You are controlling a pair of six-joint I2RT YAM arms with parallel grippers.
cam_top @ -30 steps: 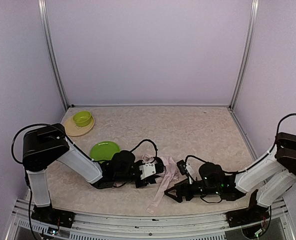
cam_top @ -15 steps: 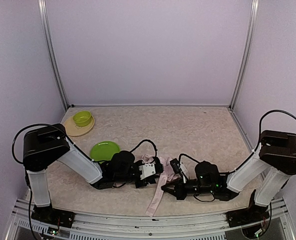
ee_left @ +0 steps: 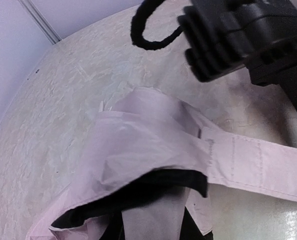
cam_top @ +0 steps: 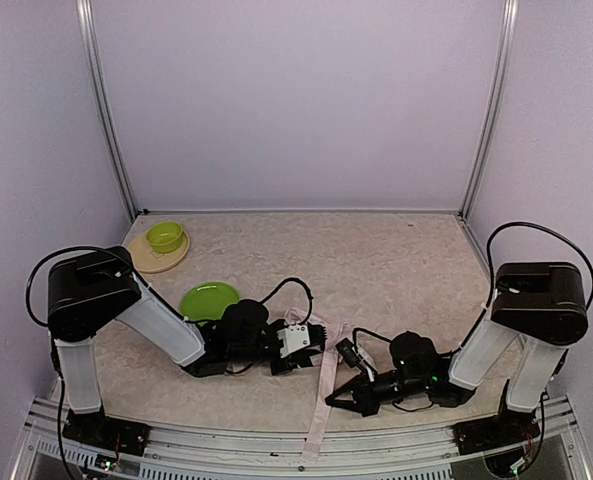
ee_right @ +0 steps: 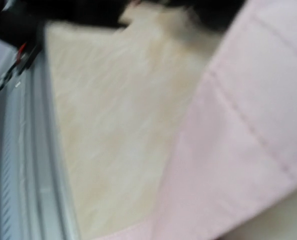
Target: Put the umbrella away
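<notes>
Lying crumpled on the table (cam_top: 396,260) near its front edge, between the two arms, the umbrella (cam_top: 316,325) shows as a loose heap of pale pink fabric. Its black lining (ee_left: 153,182) is exposed in the left wrist view, and no shaft or handle can be made out. From the heap a long pink band (cam_top: 309,435) runs straight to the front rail and over it. The left gripper (cam_top: 304,338) sits at the heap, jaws narrowed on a bunched fold of canopy. The right gripper (cam_top: 333,400), low over the table, has its jaws fully together and appears to pinch the band partway along. A green plate (cam_top: 210,298) lies behind the left arm, apart from the fabric. The cloth looks light, limp and slick, so it will likely sag, drag and slip from a shallow pinch. The band alone gives little control of the bundle. The surer hold would probably be the stiff core under the fabric, once found.
</notes>
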